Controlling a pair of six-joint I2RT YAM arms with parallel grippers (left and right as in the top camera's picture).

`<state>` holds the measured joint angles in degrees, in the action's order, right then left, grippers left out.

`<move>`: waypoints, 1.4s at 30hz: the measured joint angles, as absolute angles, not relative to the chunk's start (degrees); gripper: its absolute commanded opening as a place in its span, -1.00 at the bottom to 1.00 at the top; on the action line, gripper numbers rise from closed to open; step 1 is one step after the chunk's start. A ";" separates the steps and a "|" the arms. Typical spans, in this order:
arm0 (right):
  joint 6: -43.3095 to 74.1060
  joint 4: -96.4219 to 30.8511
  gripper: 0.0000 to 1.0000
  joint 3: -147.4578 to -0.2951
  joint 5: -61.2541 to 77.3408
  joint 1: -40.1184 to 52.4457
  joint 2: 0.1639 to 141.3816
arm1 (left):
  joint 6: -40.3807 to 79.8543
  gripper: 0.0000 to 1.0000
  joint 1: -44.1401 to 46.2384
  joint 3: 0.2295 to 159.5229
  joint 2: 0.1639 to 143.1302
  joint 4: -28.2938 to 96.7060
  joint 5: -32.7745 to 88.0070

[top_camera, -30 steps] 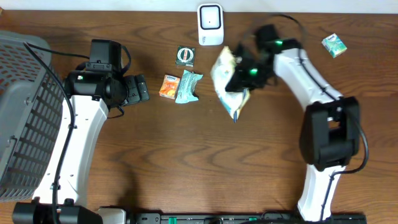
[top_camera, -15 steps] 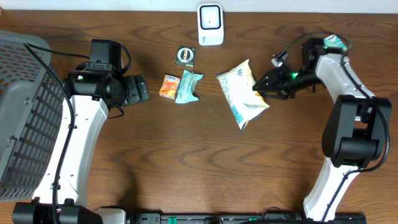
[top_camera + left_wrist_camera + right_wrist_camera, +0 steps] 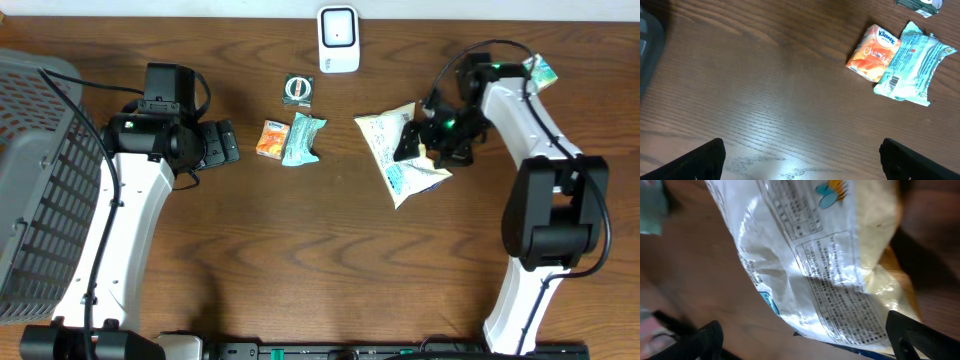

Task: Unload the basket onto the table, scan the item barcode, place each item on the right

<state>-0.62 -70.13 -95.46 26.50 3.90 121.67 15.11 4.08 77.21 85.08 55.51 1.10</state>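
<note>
The snack bag (image 3: 395,165) lies at two o'clock beneath the right gripper (image 3: 430,143), whose jaws are spread and released. The left gripper (image 3: 800,160) gapes at ten o'clock. The grey basket (image 3: 40,180) sits at nine, contents unseen.

Setting: a mock shop checkout laid out on a robot test bench. Surface: a dark wood-grain table (image 3: 300,260). Fixture: a white scanner (image 3: 338,40) at the far edge, near the middle. Container: a grey mesh basket (image 3: 40,180) of the shopping kind, at the left edge. Stock: small retail packs lying loose. These are an orange tissue pack (image 3: 271,138) marked Kleenex, touching a teal pack (image 3: 302,139) that shows a barcode. A dark packet (image 3: 297,90) lies beyond them. There is a green box (image 3: 537,72) at far right and a printed bag (image 3: 385,140) right of centre. Equipment: a cabled left arm (image 3: 130,200) and right arm (image 3: 520,110), white and black, rising from a rail (image 3: 380,350) at the near edge.
</note>
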 measured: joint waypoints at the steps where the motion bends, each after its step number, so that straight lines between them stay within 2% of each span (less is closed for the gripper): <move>1: -0.49 -69.91 0.39 -95.04 25.87 4.54 121.67 | 15.11 0.96 4.08 77.21 85.08 55.51 1.10; 3: -0.67 -69.36 -0.09 -94.35 25.17 5.34 121.67 | 15.11 0.96 4.08 77.21 85.08 55.51 1.10; 5: -0.45 -68.60 -0.39 -93.51 24.51 6.13 121.67 | 15.11 0.96 4.08 77.21 85.08 55.53 1.10; 7: -0.05 -68.29 -0.59 -92.95 22.81 6.76 121.67 | 15.11 0.95 4.08 77.21 85.08 55.51 1.10; 13: 4.60 -66.00 -0.74 -90.83 12.80 8.45 121.64 | 15.11 0.96 4.08 77.21 85.08 55.51 1.10; 16: 8.25 -62.48 -0.74 -88.27 4.43 9.04 121.62 | 15.11 0.95 4.08 77.21 85.08 55.53 1.10; 19: 10.87 -60.42 -0.64 -87.02 -7.42 8.88 121.62 | 15.11 0.95 4.08 77.21 85.08 55.51 1.10; 24: 12.23 -68.49 -0.55 -92.47 -15.14 8.01 121.67 | 15.11 0.96 4.08 77.21 85.08 55.57 1.13; 26: 12.62 -72.14 -0.45 -98.19 -14.96 8.01 121.67 | 15.11 0.96 4.08 77.21 85.08 55.51 1.10; 29: 12.80 -74.63 -0.42 -103.39 -11.40 8.34 121.62 | 15.11 0.96 4.08 77.21 85.08 55.51 1.10; 30: 12.56 -75.42 -0.42 -104.57 -8.91 8.58 121.51 | 15.11 0.95 4.08 77.21 85.08 55.53 1.10; 32: 11.00 -77.69 -0.55 -105.27 -2.70 9.39 121.34 | 15.11 0.95 4.08 77.21 85.08 55.51 1.10; 35: 9.30 -79.99 -0.61 -103.55 2.76 11.51 121.32 | 15.11 0.96 4.08 77.21 85.08 55.53 1.10; 42: 8.40 -78.91 -0.58 -93.21 3.64 17.10 121.23 | 15.11 0.96 4.08 77.21 85.08 55.53 1.10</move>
<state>8.40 -78.91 -93.21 3.64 17.10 121.23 15.11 4.08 77.21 85.08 55.53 1.10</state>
